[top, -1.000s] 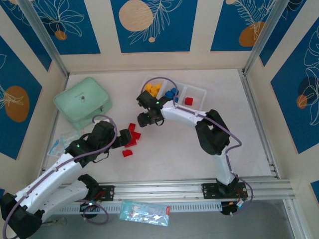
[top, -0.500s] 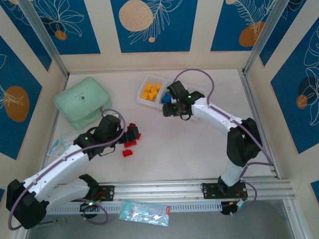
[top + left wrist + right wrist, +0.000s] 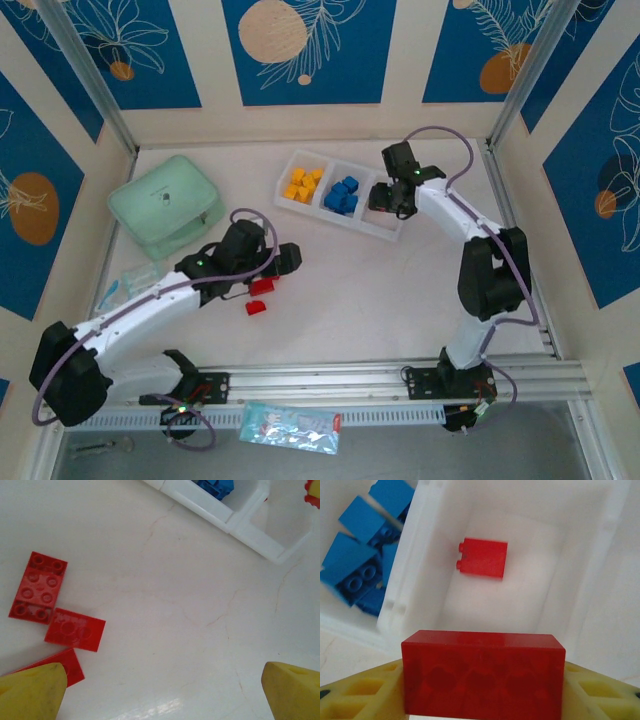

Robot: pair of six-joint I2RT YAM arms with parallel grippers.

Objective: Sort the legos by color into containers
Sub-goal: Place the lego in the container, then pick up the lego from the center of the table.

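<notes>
White tabletop [image 3: 380, 290]: right gripper [image 3: 484, 692] clamps red rectangular plastic brick [image 3: 484, 667], long axis across jaws; translucent white square tray compartment [image 3: 545, 575] sits straight ahead and below.

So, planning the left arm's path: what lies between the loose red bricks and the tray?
Nothing: in the left wrist view, bare table separates the red bricks from the tray.

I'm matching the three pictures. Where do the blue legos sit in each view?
Top external: blue legos, upper centre, in the middle compartment.
Left wrist: top edge, right of centre.
Right wrist: upper left corner.
Shared landmark: the white tray holding them.
</notes>
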